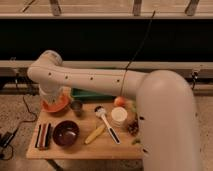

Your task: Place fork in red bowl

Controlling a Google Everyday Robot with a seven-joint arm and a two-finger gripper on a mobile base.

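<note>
A small wooden table (75,148) is seen in the lower left of the frame, and a large white robot arm (100,80) reaches across it from the lower right toward the left. The arm's elbow is bent at the upper left, and its end is pointed down over the red bowl (54,104), which sits at the back left corner of the table. The gripper (51,95) is located at that end, just above the bowl's inside, but it is largely hidden by the arm; it is shut, but whether it is holding anything thin cannot be told. The fork cannot be made out anywhere in the view.

Just right of the red bowl a small metal cup (76,106) is placed, and behind it a green object (92,94) lies along the back edge. A dark maroon bowl (65,132) is set toward the front left, with dark flat bars (43,135) lying just beside it at the left edge. Near the middle a yellow utensil (95,134) and a long white-handled utensil (106,124) are crossed or touching. A white round container (119,116) stands to the right, with an orange fruit (119,101) behind it.
</note>
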